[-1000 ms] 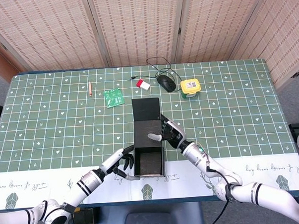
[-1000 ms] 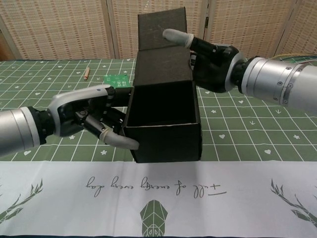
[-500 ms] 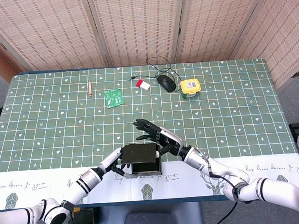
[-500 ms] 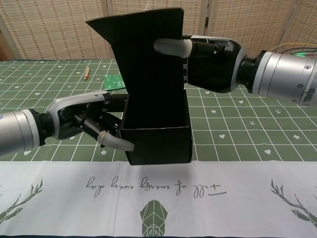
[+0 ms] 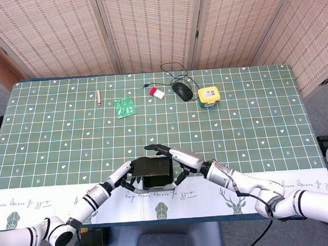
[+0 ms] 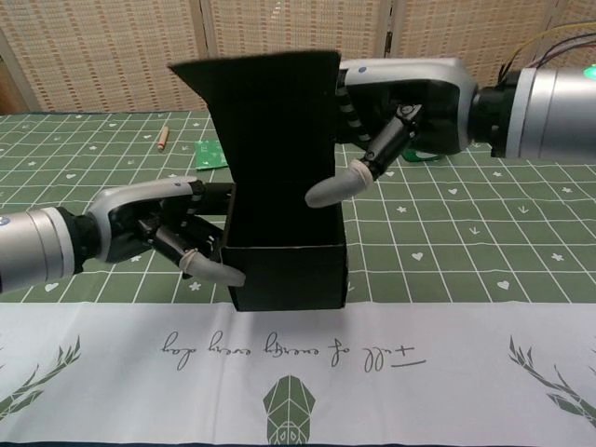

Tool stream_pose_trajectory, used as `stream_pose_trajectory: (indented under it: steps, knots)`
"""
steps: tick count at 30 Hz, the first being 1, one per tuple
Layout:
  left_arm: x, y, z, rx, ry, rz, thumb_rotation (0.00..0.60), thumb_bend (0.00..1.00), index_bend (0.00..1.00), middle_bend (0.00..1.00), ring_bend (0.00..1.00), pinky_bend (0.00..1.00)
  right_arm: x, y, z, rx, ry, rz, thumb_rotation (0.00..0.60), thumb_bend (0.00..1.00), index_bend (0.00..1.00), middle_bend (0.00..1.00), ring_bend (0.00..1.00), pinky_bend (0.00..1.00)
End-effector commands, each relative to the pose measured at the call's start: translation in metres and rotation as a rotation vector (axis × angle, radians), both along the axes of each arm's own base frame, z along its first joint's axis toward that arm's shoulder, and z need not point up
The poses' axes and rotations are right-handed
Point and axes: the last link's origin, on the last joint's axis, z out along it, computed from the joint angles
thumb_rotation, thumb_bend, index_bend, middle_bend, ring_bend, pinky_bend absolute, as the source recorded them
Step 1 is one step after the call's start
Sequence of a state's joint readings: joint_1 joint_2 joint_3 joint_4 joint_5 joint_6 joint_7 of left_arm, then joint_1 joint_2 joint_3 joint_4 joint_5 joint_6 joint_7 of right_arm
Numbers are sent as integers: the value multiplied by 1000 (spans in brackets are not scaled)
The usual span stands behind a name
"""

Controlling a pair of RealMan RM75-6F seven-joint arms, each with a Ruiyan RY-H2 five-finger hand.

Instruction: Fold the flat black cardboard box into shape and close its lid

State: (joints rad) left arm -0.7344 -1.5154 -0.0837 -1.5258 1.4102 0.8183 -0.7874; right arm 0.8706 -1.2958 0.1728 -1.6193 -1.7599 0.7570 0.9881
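Note:
The black cardboard box (image 6: 284,275) stands folded near the table's front edge, its lid (image 6: 270,121) raised and leaning forward over the opening. From above, the box (image 5: 152,172) looks almost covered by the lid. My left hand (image 6: 168,233) grips the box's left wall, fingers curled against it and a fingertip on the front face. My right hand (image 6: 400,93) reaches from behind the lid; one finger hooks round the lid's right edge onto its front. In the head view the left hand (image 5: 124,176) and the right hand (image 5: 180,159) flank the box, right fingers spread behind the lid.
At the back lie a pencil (image 5: 98,97), a green packet (image 5: 124,107), a red-and-white object (image 5: 156,93), a black mouse (image 5: 182,90) with its cable and a yellow box (image 5: 209,95). A white printed strip (image 6: 298,363) edges the table's front.
The lid, tilted back a second ago, has swung up and forward over the box. My right hand followed it over the top. The box slid slightly to the left.

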Motion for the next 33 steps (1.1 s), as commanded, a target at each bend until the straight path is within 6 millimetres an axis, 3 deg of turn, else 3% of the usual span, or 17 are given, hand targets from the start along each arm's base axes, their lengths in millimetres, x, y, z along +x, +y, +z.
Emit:
stream_pose_trajectory:
  steps: [1, 8, 17, 33]
  knots:
    - [-3, 3, -1, 11, 12, 11, 600, 37, 281, 264, 604, 715, 9, 7, 8, -65, 194, 155, 600, 0, 0, 0, 0, 102]
    - [-11, 5, -5, 13, 31, 40, 600, 36, 277, 265, 604, 715, 11, 18, 11, -133, 396, 330, 600, 0, 0, 0, 0, 78]
    - [-17, 5, -10, 23, 45, 54, 600, 36, 269, 265, 604, 715, 5, 31, 7, -207, 524, 449, 600, 0, 0, 0, 0, 57]
    - [-18, -3, -29, 105, 112, 102, 600, 36, 246, 264, 603, 718, 14, 24, -24, -267, 546, 381, 600, 0, 0, 50, 10, 62]
